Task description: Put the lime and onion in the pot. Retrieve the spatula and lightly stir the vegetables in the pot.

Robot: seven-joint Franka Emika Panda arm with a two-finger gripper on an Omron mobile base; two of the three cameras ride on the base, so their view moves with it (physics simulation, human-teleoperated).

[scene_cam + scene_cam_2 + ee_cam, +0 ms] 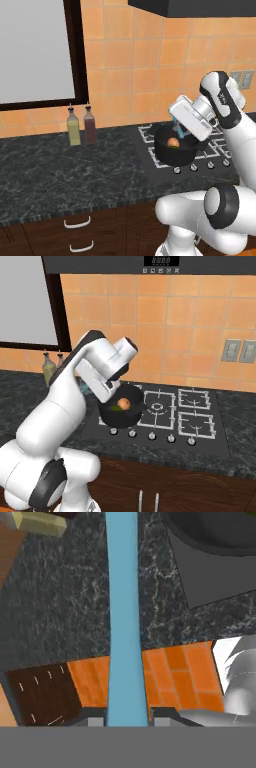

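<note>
The black pot (176, 150) stands on the front left burner of the stove. Inside it lie the orange-brown onion (173, 142) and, in the right base view, the yellow-green lime (116, 407) next to the onion (124, 404). My gripper (127, 718) is shut on the thin handle of the light-blue spatula (123, 622), which runs straight away from the fingertips (162, 719). In the left base view the spatula (179, 133) hangs from my hand just above the pot's far rim. The pot's rim (220, 534) curves across the hand view's top right.
An olive oil bottle (73, 128) and a dark red bottle (90, 125) stand against the tiled wall, left of the stove (212, 150). Black marble counter (60, 170) stretches left. A range hood hangs above. Stove knobs (151, 436) line the front edge.
</note>
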